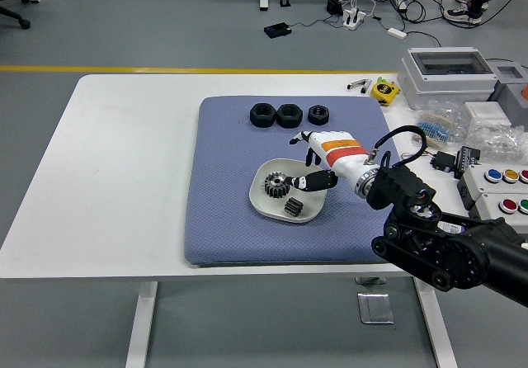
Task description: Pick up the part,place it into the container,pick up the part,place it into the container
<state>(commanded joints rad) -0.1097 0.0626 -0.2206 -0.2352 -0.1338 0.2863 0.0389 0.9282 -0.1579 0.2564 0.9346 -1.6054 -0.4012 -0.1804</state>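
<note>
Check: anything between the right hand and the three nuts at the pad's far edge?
Nothing visible. The right hand is over the bowl's far right rim; bare pad lies between it and the nuts.

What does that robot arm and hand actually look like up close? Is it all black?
Not all black. The right arm is bulky black machinery with round joints, and a black cable loops above its wrist. The right hand has a white shell crossed by an orange and a red band, with dark finger segments. The left arm is out of view.
</note>
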